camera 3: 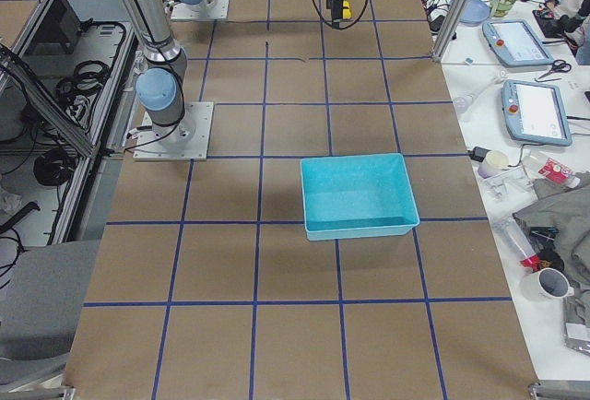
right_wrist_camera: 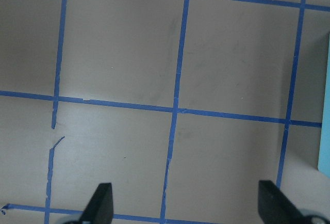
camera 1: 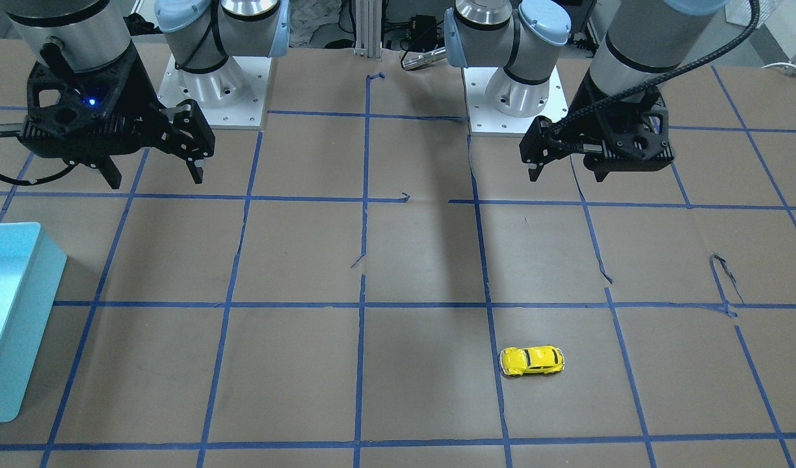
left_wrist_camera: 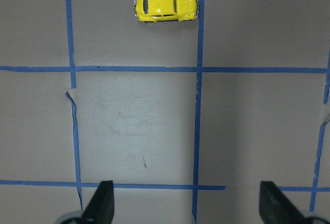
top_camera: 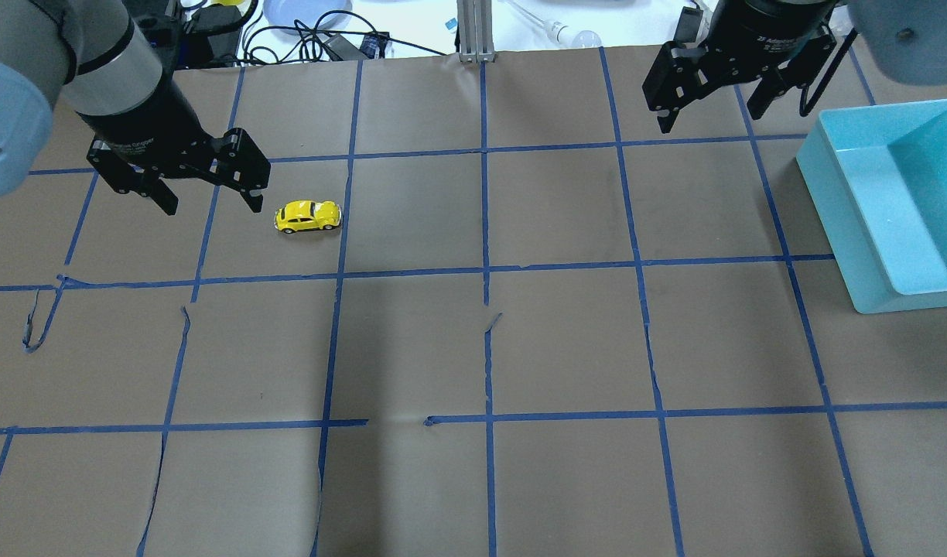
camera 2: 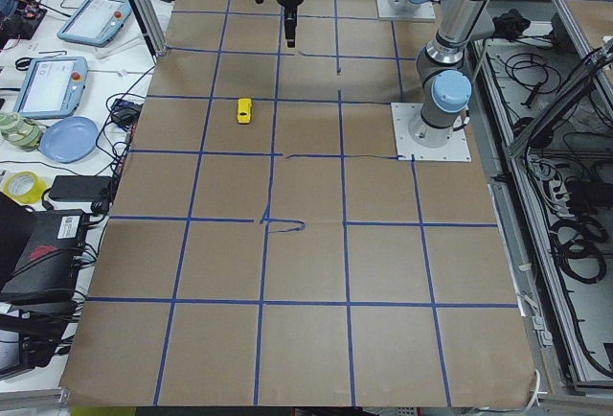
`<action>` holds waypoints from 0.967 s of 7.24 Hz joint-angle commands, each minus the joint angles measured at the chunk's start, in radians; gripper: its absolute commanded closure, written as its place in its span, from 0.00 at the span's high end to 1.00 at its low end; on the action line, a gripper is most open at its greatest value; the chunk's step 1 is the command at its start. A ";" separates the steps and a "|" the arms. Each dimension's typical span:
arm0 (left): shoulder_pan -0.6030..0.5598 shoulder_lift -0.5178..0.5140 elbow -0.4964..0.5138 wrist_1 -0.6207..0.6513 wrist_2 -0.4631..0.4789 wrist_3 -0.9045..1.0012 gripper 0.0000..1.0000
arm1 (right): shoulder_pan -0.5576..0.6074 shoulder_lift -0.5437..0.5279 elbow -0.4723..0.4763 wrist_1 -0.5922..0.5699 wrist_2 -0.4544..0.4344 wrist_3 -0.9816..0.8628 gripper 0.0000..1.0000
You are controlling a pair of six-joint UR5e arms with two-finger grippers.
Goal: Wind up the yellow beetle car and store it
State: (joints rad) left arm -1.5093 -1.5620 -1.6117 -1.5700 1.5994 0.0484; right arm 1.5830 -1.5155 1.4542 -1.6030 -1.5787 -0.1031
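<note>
The yellow beetle car (top_camera: 308, 216) stands on its wheels on the brown paper, on the left half of the table. It also shows in the front view (camera 1: 532, 361), the left wrist view (left_wrist_camera: 166, 7) and the left side view (camera 2: 244, 110). My left gripper (top_camera: 210, 206) hangs open and empty above the table, just left of the car and apart from it; it also shows in the front view (camera 1: 567, 174) and in its wrist view (left_wrist_camera: 186, 203). My right gripper (top_camera: 709, 116) is open and empty at the far right, high above the table (camera 1: 156, 179).
A light blue bin (top_camera: 833, 216) stands at the table's right edge, empty, also in the front view (camera 1: 27, 338) and the right side view (camera 3: 359, 228). Blue tape lines grid the brown paper, the tape torn in places. Cables and tablets lie beyond the far edge.
</note>
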 commanded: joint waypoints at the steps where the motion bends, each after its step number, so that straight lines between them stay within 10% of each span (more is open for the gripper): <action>1: 0.017 -0.003 -0.007 0.007 0.007 -0.018 1.00 | 0.000 0.000 0.000 0.000 -0.001 0.000 1.00; 4: 0.018 -0.036 -0.042 0.206 0.007 -0.162 1.00 | 0.000 -0.002 0.000 0.000 -0.001 0.000 1.00; 7: 0.023 -0.099 -0.040 0.231 0.010 -0.731 1.00 | 0.000 -0.002 0.000 0.000 0.000 0.000 1.00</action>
State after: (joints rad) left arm -1.4891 -1.6316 -1.6537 -1.3601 1.6066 -0.4503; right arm 1.5831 -1.5170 1.4542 -1.6030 -1.5797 -0.1028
